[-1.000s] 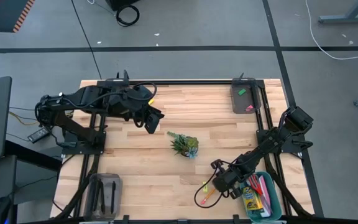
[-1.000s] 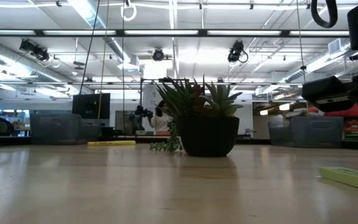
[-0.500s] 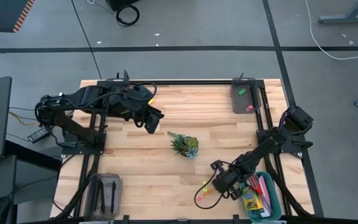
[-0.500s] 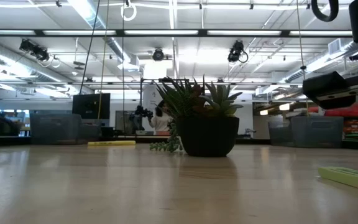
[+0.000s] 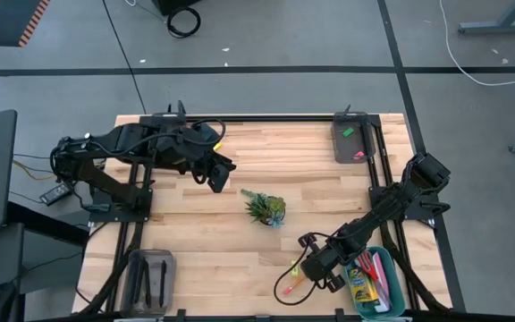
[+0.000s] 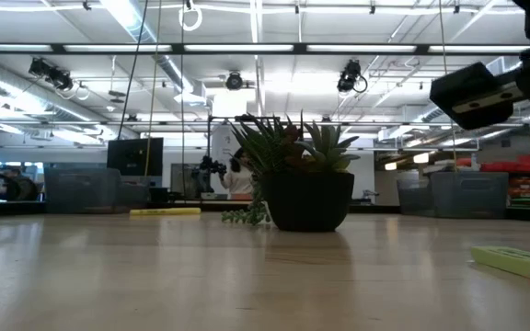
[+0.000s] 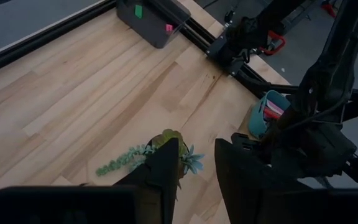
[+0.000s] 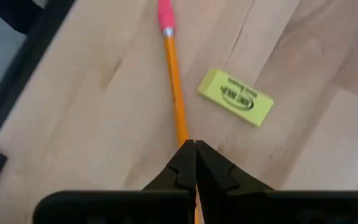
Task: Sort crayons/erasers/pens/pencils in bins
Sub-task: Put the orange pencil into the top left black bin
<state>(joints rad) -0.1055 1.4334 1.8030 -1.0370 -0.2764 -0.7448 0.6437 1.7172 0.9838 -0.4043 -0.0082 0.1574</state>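
Observation:
My right gripper [image 5: 308, 271] is near the table's near edge, left of the teal bin [image 5: 399, 288], and is shut and empty above an orange pencil [image 5: 286, 288] with a pink eraser tip [image 8: 165, 12]. A yellow eraser [image 8: 235, 96] lies flat on the wood beside the pencil; it also shows in the high view [image 5: 294, 266]. The crayon box [image 5: 358, 286] lies in the teal bin. My left gripper [image 5: 215, 174] is open and empty, held above the table's far left part; its fingers show apart in the left wrist view [image 7: 194, 174]. My right gripper holds nothing between its two fingers; the orange pencil lies on the wood under them. The fingers slant down from the table's right and end above the pencil. The pencil shows ahead of the fingertips.
A potted green plant [image 5: 265, 207] stands mid-table. A dark grey bin [image 5: 351, 141] at the far right holds a green and a pink eraser. A translucent grey bin [image 5: 150, 277] at the near left holds black pens. Bare wood lies between the plant and the left bin.
My right gripper has risen, as the low view shows, and has gone a little toward the table's left and near edge, leaving the pencil on the table. The yellow eraser has stayed where it was.

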